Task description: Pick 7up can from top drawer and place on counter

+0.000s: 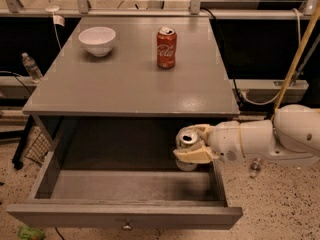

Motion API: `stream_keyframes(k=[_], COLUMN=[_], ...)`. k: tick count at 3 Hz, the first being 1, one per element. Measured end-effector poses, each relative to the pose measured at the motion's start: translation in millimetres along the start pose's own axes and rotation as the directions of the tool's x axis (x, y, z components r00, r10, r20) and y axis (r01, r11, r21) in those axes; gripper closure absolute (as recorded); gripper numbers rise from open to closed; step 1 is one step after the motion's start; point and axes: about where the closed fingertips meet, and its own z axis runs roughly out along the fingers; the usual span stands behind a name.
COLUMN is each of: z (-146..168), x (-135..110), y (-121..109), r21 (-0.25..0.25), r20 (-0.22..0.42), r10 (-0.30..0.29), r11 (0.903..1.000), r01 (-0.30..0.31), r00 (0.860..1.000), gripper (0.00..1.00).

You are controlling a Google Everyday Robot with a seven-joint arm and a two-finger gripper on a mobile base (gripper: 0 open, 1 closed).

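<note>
The 7up can (187, 139), silvery with a shiny metal top, is upright in my gripper (191, 148), which is shut on it. The gripper holds the can above the right side of the open top drawer (125, 215), just below the counter's front edge. The white arm reaches in from the right. The drawer is pulled out and has a small round knob (127, 227) on its front panel. The grey counter (125, 79) lies above and behind the can.
A red Coca-Cola can (166, 47) and a white bowl (97, 40) stand at the back of the counter. A plastic bottle (30, 66) stands at left. A yellow pole (298, 59) leans at right.
</note>
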Motion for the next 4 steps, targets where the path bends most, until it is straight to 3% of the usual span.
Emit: stream_keyframes(k=[1, 4], z=[-5.6, -56.5], x=[-11.9, -115.8], y=[-3.4, -23.3], r21=[0.006, 0.046], r20=[0.003, -0.043], r10=[-0.023, -0.131], r11=[0.9997, 0.99], r01=[0.023, 0.133], r00=[1.0, 0.99], gripper=[1.0, 1.0])
